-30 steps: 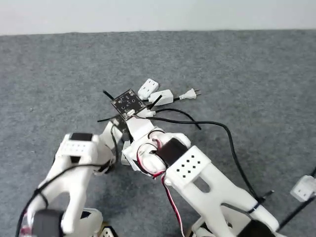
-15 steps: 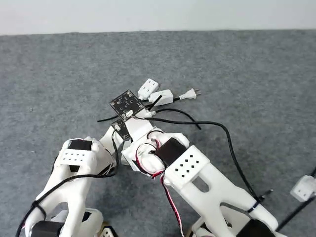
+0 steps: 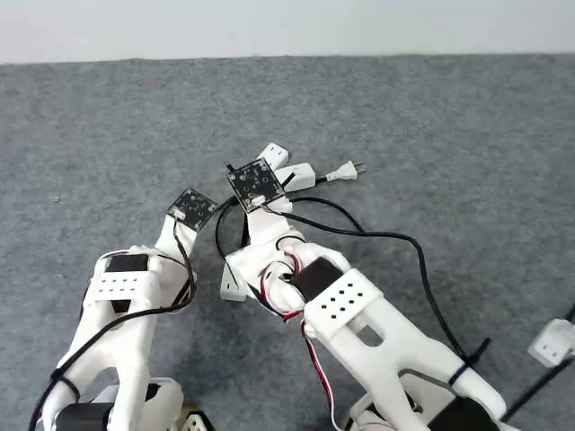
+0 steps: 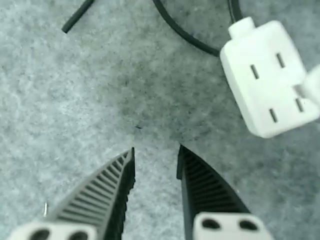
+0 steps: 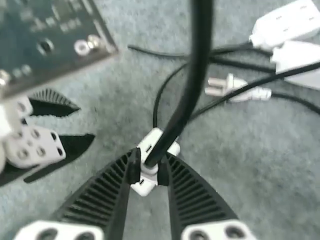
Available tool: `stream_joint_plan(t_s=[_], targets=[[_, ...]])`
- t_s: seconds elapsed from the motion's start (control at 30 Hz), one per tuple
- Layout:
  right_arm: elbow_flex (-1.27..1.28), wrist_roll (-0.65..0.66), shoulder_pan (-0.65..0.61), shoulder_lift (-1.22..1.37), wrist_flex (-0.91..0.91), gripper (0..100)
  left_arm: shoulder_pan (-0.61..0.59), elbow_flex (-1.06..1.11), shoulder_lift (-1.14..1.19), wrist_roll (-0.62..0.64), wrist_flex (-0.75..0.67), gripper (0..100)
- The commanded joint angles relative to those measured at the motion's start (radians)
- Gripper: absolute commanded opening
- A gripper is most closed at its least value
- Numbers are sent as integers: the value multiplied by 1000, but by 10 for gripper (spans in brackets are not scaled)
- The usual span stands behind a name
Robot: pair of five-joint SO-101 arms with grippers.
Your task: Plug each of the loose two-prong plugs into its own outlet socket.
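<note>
My right gripper [image 5: 150, 156] is shut on a white two-prong plug [image 5: 148, 150], whose black cable [image 5: 192, 75] runs up from between the fingers. Past it lie a loose white plug [image 5: 235, 87] with bare prongs and two white outlet sockets [image 5: 292, 20] [image 5: 300, 57]. From above, those sockets [image 3: 269, 157] [image 3: 296, 175] and the loose plug [image 3: 346, 171] sit just beyond both arms' camera boards. My left gripper [image 4: 156, 150] is open over bare carpet with nothing in it. A white outlet socket [image 4: 270, 77] lies slots-up close ahead of it.
Black cables [image 3: 395, 238] loop over the grey carpet to the right of the arms. Another white outlet block [image 3: 552, 341] lies at the far right edge. The left arm's fingers [image 5: 55, 132] are close beside my right gripper. Open carpet extends to the left and back.
The left arm has swung left, away from the right arm, so its camera board now stands apart. The right arm has shifted slightly right, toward the sockets, still holding its plug.
</note>
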Motion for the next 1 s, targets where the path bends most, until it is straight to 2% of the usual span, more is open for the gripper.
stream_joint_plan(t_s=[0.0, 0.57, 0.97], targets=[[-9, -8, 16, -4, -47, 8, -11, -44, -32, 17, -18, 135], [-40, 41, 16, 134, -120, 8, -12, -44, -32, 17, -18, 135], [-46, 3, 45, 143, -170, 8, -12, -44, -32, 17, -18, 135]])
